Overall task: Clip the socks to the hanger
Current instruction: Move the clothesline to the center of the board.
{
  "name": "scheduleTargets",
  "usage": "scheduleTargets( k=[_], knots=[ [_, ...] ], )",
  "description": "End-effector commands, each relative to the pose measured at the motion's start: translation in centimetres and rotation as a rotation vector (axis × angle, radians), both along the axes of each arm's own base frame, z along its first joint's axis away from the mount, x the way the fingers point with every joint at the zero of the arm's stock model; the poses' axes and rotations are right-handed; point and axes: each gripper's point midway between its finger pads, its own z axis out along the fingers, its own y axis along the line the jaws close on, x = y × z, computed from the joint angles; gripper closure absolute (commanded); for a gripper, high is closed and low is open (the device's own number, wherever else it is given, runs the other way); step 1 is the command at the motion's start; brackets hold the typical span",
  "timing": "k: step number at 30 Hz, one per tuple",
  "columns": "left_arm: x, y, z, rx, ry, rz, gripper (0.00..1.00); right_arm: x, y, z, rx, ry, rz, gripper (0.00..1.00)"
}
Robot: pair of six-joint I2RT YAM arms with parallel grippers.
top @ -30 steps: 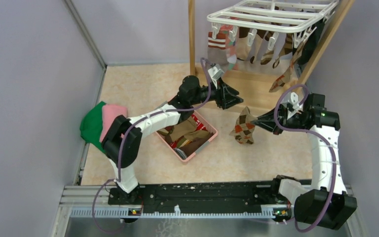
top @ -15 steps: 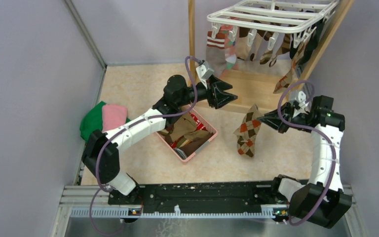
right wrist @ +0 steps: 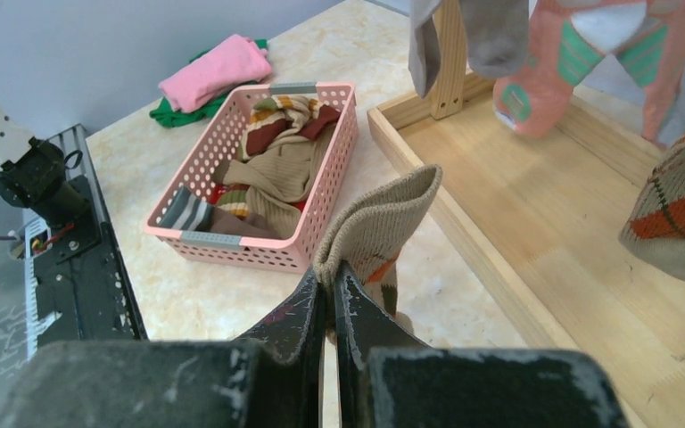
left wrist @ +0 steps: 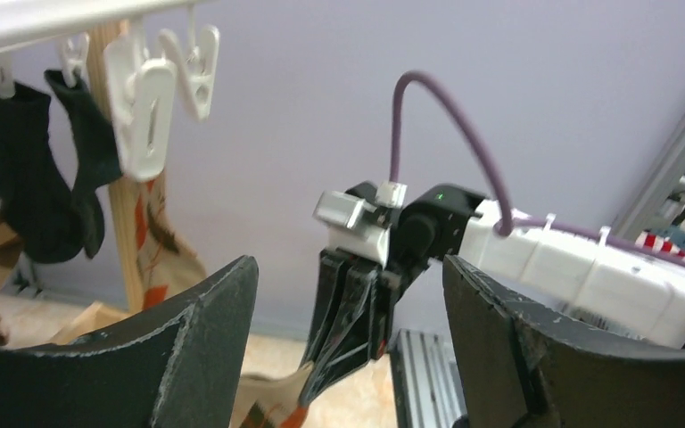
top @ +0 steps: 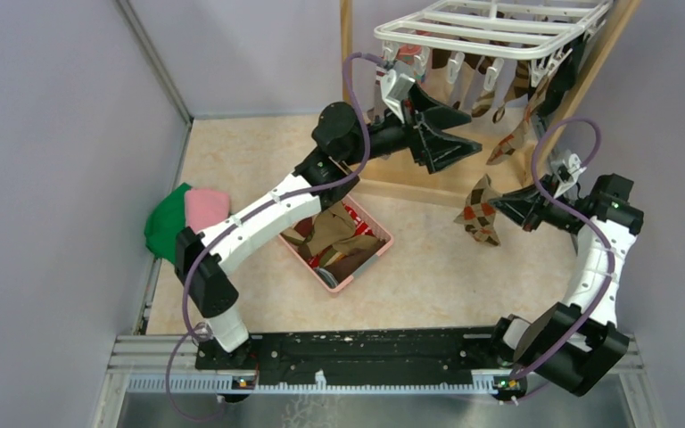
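Observation:
The white hanger (top: 491, 36) hangs at the top right, with several socks (top: 464, 80) clipped under it. My left gripper (top: 462, 157) is raised just below its near edge, open and empty. In the left wrist view its fingers (left wrist: 223, 303) frame the right gripper's tip, and two free white clips (left wrist: 143, 116) dangle beside black socks (left wrist: 27, 178). My right gripper (top: 502, 206) is shut on the cuff of an argyle sock (top: 479, 214), which hangs above the table. The right wrist view shows the gripper (right wrist: 328, 281) pinching that sock (right wrist: 379, 223).
A pink basket (top: 383, 242) holding more socks sits mid-table, also seen in the right wrist view (right wrist: 232, 254). Folded green and pink cloths (top: 183, 218) lie at the left. The wooden stand's base (right wrist: 589, 241) and its posts (top: 347, 62) surround the hanger.
My left arm rose and swung right to under the hanger, and its jaws opened wider. My right gripper carried the argyle sock to the right and nearer the stand.

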Motion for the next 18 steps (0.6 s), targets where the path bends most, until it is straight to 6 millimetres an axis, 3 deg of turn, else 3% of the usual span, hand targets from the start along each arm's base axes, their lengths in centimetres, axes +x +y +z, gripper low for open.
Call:
scheduleTargets(
  k=[1,5,10,13,18],
  knots=[
    [-0.7,-1.9,2.8,-0.041,0.064,0.007,0.17,0.4,0.0,3.2,0.076,-0.076,0.033,1.0],
    [0.0,-3.4,4.1,-0.079,0.112,0.05,0.07,0.6,-0.2,2.6,0.088,-0.047,0.029,1.0],
    [1.1,-5.5,5.2,-0.108,0.161,0.138,0.04,1.1,-0.8,2.1,0.097,0.004,0.013,1.0],
    [1.0,-6.4,6.3,-0.125,0.158,0.166,0.04,1.3,-1.0,1.8,0.089,0.021,0.004,1.0],
    [2.6,-7.8,6.7,-0.139,0.164,0.234,0.06,1.3,-1.0,1.7,0.101,0.037,0.004,1.0]
  ],
)
